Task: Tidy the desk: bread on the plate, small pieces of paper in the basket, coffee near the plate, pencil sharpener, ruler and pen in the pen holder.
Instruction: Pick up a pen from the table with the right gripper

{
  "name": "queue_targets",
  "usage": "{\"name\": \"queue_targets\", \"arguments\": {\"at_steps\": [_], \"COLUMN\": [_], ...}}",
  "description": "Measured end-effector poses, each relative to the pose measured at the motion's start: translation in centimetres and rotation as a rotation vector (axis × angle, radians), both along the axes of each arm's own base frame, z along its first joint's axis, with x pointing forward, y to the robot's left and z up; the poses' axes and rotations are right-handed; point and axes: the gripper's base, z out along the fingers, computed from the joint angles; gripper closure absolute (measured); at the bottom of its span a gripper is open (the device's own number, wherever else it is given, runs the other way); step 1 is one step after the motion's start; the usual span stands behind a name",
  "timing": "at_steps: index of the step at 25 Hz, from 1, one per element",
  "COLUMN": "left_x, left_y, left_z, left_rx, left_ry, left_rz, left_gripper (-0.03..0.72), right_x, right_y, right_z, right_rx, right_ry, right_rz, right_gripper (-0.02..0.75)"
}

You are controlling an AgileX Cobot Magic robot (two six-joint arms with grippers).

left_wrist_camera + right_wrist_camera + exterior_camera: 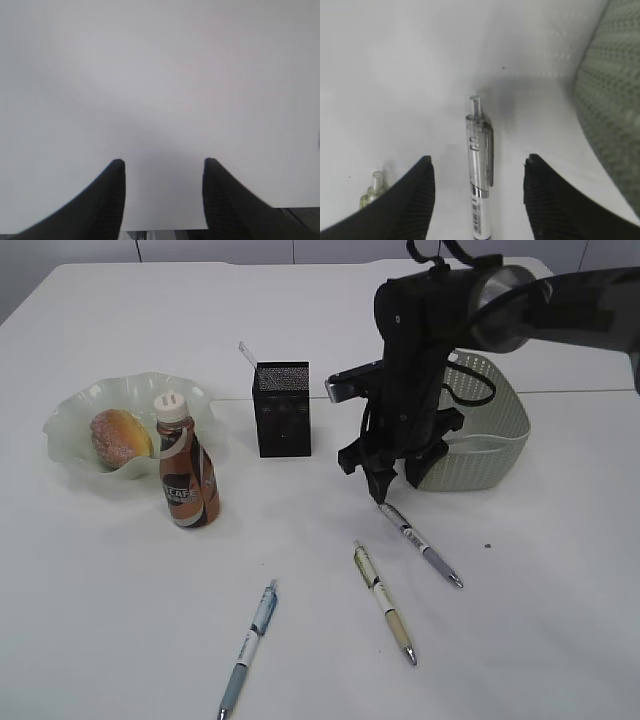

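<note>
Three pens lie on the white table: a purple-grip pen (421, 544), a yellow-grip pen (383, 601) and a blue pen (248, 648). My right gripper (383, 492) is open, low over the clicker end of the purple-grip pen, which lies between its fingers in the right wrist view (480, 170). The yellow-grip pen's end (372, 192) shows at the left there. A black mesh pen holder (282, 408) stands with a ruler tip sticking out of it. Bread (120, 435) lies on the pale green plate (70, 415). A coffee bottle (185, 465) stands beside the plate. My left gripper (162, 162) is open over bare table.
A grey-green basket (490, 430) stands at the right, just behind my right arm, and its wall fills the right edge of the right wrist view (615, 100). A small dark speck (487, 546) lies on the table right of the pens.
</note>
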Motion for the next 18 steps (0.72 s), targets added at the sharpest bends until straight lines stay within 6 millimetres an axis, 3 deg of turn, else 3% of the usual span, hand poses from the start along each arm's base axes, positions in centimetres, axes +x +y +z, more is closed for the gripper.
{"name": "queue_targets", "arguments": {"at_steps": [5,18], "left_x": [0.0,0.0], "left_y": [0.0,0.0], "left_z": [0.0,0.0], "left_rx": [0.000,0.000], "left_ry": [0.000,0.000], "left_rz": [0.000,0.000], "left_gripper": [0.318,0.318], "right_x": [-0.3,-0.8], "right_y": [-0.2,0.0], "right_z": [2.3,1.8], "right_rx": [0.007,0.035], "right_ry": [-0.013,0.030], "right_rz": [-0.004,-0.012], "right_gripper": [0.320,0.320]}}
